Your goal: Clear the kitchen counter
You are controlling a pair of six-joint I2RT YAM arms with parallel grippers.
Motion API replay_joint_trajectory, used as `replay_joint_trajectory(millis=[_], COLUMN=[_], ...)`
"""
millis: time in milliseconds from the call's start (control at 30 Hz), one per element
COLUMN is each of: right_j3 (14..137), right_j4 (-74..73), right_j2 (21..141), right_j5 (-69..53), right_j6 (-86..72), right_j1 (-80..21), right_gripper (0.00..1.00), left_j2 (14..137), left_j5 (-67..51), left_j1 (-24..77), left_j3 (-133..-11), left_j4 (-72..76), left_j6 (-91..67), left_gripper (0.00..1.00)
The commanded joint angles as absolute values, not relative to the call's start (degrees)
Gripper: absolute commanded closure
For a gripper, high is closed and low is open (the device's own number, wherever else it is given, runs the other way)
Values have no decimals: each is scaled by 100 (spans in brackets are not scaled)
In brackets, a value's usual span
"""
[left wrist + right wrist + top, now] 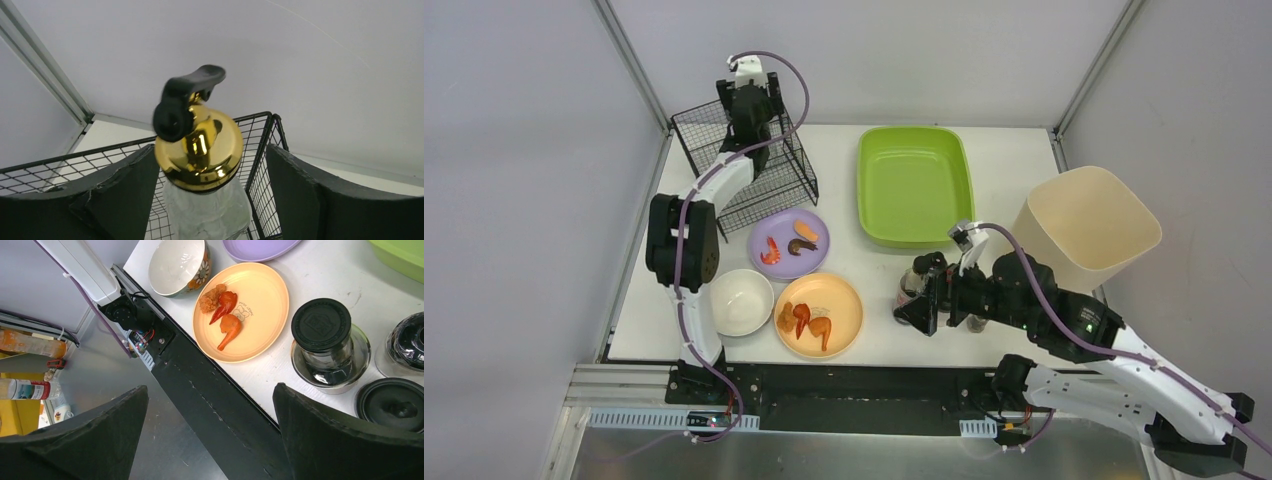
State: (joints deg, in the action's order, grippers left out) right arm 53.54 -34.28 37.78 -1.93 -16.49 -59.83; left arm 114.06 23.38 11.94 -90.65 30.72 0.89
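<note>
The right claw (210,390) is open wide and holds nothing. Its two thick black fingers (85,440) are cut off at the bottom of the wrist picture. It hangs over the black rail (220,405) at the near edge of the kitchen counter (325,275), a flat white top that is not shiny.

Just past the right finger lies a round black lid (392,405); what is under it is hard to make out. A little farther stands a round glass jar (330,347) with a black top. Beside that is a dark jar (407,342), half cut off. Ahead of the claw sits a smooth orange plate (260,290) with orange-red food bits (225,315) on it. Past the plate is a white bowl (175,265) with flowers on its outside. Only the edges of a purple plate (260,246) and a green tray (405,252) show.

From above, the right arm lies low and folded, and its claw points left along the near edge.

The left arm stretches long to the far left corner. A bottle (205,212) with a crinkly clear body stands between the fingers of the left claw (212,150). It has a shiny gold cap (190,165) and a black pump (182,100), and its bottom is cut off. The claw is not squeezing it. Behind and below the claw is a black wire basket (260,170).
</note>
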Motion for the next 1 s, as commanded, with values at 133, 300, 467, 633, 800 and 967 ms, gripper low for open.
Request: replay_joint_trajectory(millis=[133,300,467,633,800,967], right_j3=[5372,5528,5810,6016,6139,6337], right_j4=[-3312,-3558,-3935,-4221,-4563,-5015], right_j2=[3547,3484,3427,3235,3081,3056], right_j5=[-94,149,507,987,1691,2196], right_j6=[-1870,-1988,-2054,-2076,-2097,-2291], right_j1=[-6004,-6006,-6003,-6011,-6004,-6009], right_gripper=[0,1,1,1,0,1], left_j2=[10310,9703,9074,8469,7753,7128], left_j5=[2457,2425,2342,2088,1475,276], left_j1=[1222,1306,1448,1764,2247,2587], left_j3=[-8659,-8360,-8205,-8048,-7783,-7655], left_j4=[3150,2671,1859,1025,249,-593], left_j6=[-158,-182,-367,-333,-430,-1019], left_gripper=[18,16,14,12,12,11])
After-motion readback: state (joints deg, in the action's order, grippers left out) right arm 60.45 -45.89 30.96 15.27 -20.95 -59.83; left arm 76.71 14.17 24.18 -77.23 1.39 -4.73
